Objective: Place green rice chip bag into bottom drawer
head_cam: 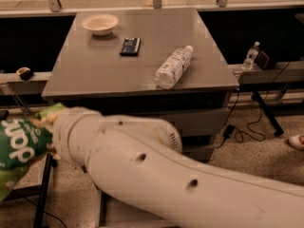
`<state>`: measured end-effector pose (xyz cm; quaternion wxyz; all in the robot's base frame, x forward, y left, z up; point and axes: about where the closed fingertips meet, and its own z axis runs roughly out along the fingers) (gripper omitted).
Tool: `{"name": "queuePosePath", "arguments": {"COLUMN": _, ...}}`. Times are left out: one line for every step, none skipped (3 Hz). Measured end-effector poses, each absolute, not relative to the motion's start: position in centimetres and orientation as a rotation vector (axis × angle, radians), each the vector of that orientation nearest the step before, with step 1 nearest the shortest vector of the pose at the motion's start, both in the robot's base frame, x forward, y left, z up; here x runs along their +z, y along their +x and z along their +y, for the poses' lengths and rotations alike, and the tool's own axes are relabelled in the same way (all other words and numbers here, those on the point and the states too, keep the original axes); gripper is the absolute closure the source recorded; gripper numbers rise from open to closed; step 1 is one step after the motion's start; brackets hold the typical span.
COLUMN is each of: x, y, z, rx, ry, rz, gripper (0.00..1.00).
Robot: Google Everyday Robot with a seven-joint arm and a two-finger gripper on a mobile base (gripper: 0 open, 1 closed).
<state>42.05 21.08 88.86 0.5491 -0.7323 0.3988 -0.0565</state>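
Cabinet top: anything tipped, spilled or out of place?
The water bottle lies on its side near the front right edge. The bowl sits upright. The gripper, low at left, holds the green rice chip bag.

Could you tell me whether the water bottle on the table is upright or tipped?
Tipped: the clear plastic water bottle lies on its side. The gripper is lower left, by the crinkly green bag.
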Motion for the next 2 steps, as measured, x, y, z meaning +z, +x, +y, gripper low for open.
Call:
{"name": "queuePosePath", "arguments": {"x": 82.0, "y": 43.6, "z": 21.1, "rx": -0.030, "ry": -1.672, "rz": 1.052, "gripper": 1.00}}
{"name": "queuePosePath", "arguments": {"x": 82.6, "y": 44.2, "z": 22.4, "rx": -0.042, "ry": -1.635, "rz": 1.023, "gripper": 1.00}}
